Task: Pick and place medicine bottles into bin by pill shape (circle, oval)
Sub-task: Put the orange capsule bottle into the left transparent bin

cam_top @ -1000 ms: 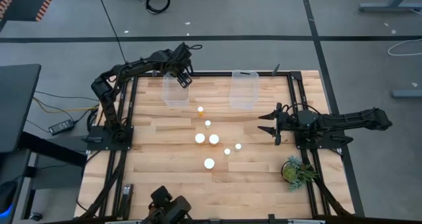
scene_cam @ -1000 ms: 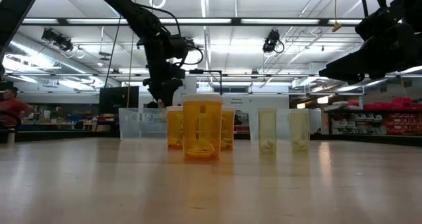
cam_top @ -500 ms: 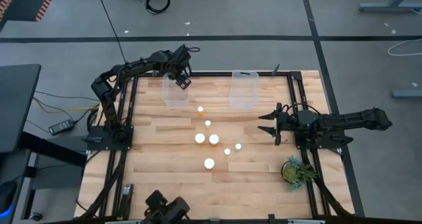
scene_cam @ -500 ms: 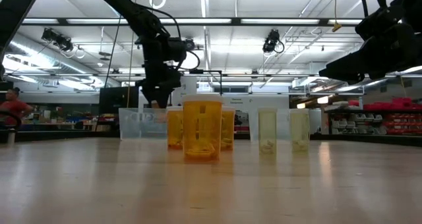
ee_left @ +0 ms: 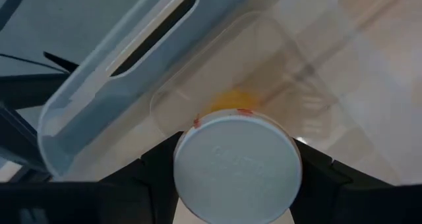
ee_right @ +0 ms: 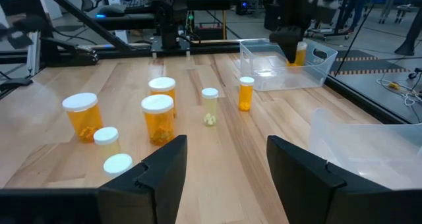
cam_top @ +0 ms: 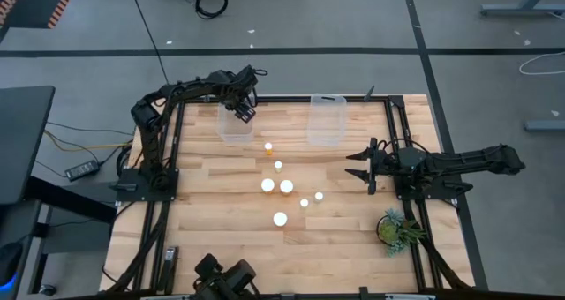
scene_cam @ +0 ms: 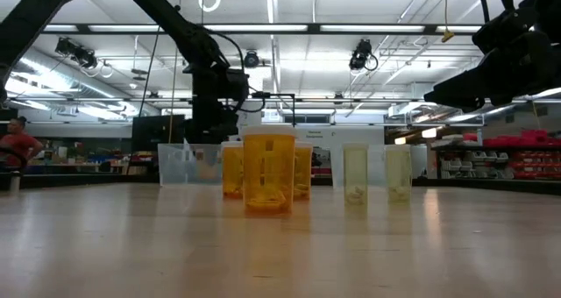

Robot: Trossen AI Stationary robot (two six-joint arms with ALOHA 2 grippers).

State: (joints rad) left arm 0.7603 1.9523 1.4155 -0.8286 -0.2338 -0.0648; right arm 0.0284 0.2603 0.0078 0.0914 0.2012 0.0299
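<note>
My left gripper [cam_top: 245,112] is shut on an orange medicine bottle with a white cap [ee_left: 237,168] and hangs over the left clear bin [cam_top: 231,128]. The bottle also shows in the right wrist view [ee_right: 301,53], above that bin [ee_right: 290,76]. Several other white-capped bottles [cam_top: 286,187] stand upright on the table's middle; they also show in the low view [scene_cam: 267,171]. A second clear bin [cam_top: 327,121] stands at the far edge, to the right. My right gripper [cam_top: 362,168] is open and empty, right of the bottles. My left gripper pinches the bottle between its two fingers [ee_left: 157,166], at the cap's two opposite sides [ee_left: 183,159]. The fingers come from above, pointing down. The bottle hangs upright below them, lifted clear, over the inside of the left bin.
A small green plant [cam_top: 395,228] stands at the table's near right. The black frame rail [cam_top: 395,123] runs along the table's edges. Bare wood lies near the front edge [cam_top: 229,247].
My left gripper, still shut on the bottle, has moved a little toward the table's near edge, over the left bin, and its arm has swung slightly. The bottles on the table and my right arm have kept still.
</note>
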